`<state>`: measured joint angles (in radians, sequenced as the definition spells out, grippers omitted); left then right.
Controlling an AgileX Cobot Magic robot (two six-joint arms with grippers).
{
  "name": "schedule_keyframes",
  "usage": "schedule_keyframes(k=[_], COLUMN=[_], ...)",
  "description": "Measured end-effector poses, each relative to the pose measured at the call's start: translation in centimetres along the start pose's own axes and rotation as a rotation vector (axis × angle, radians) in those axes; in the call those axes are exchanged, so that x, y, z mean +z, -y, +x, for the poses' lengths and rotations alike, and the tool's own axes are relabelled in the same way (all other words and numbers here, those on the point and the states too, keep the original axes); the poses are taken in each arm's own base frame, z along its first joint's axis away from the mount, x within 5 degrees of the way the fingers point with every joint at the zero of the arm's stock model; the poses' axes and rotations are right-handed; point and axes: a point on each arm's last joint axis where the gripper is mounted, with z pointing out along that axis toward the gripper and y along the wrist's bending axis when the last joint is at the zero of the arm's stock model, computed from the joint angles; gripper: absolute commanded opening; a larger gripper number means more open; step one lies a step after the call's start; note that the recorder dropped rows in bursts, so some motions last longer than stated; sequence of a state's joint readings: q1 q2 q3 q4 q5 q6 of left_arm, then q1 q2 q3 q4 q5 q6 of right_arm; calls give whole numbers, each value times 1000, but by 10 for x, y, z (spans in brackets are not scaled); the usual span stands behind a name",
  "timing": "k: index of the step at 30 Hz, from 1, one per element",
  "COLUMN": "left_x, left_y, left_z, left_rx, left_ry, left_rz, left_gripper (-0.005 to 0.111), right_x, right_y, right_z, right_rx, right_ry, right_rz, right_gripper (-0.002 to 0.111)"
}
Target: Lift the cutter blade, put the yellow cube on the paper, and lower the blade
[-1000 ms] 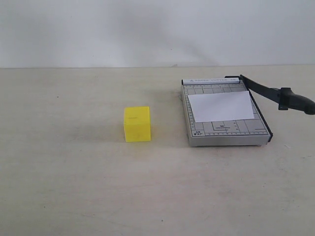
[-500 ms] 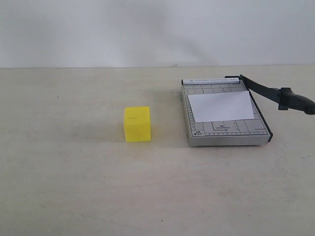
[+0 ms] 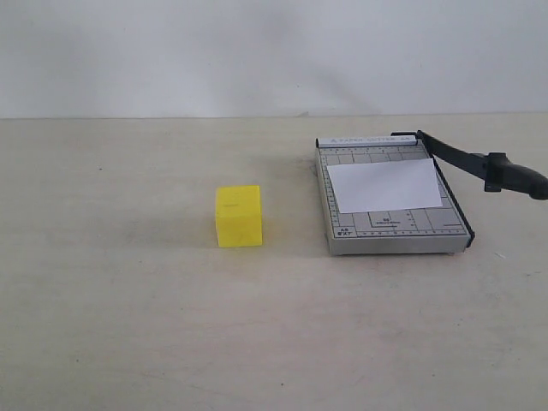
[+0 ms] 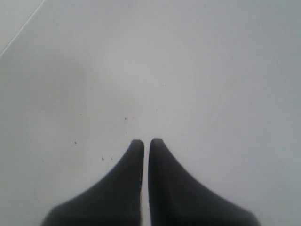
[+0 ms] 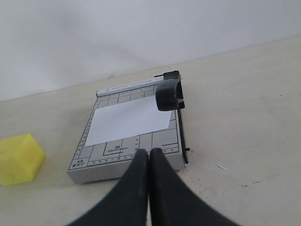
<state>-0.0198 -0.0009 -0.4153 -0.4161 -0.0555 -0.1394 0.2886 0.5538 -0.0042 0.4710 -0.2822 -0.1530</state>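
One table: pale beige top with a white wall behind it at 12 o'clock, and the cutter and cube sit on it.
left gripper: only shows up on its own wrist cam. The dark fingertips are pinched nearly together with just a hairline slit between them. Nothing is in them, and they point upward at a plain pale wall with a few specks.
yellow cube: flat on the table a bit left of centre, around 9 o'clock from the cutter. It's near the cutter but there's a clear gap, and nothing is touching it.
cutter base: grey with a printed grid, right of centre, lying flat.
paper: white sheet lying on the base, pushed toward the 12 o'clock end and a touch skewed. The grid strip at 6 o'clock is uncovered.
cutter blade: up, not down. It's hinged at the base's 1 o'clock corner, and the black lever swings out past the right edge.
handle: the fat rounded end, hanging in the air off the base's 3 o'clock side.
right gripper: fingers pressed flat against each other, empty. The near edge of the base is straight ahead of the tips.
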Motion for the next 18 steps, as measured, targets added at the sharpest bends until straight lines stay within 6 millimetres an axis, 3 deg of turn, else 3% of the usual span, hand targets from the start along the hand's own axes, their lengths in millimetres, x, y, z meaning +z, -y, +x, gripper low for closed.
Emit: schedule_keyframes(k=[11, 14, 18], left_x=[6, 22, 60], left_y=[1, -1, -3], left_z=[5, 10, 26], left_rx=[56, 76, 185], left_ry=[-95, -183, -403], left_rz=[-15, -48, -67], left_gripper=[4, 4, 4], right_x=[0, 0, 0], right_y=[0, 0, 0], right_z=[0, 0, 0], right_rx=[0, 0, 0], right_ry=[0, 0, 0], right_rz=[0, 0, 0], right_gripper=[1, 1, 1])
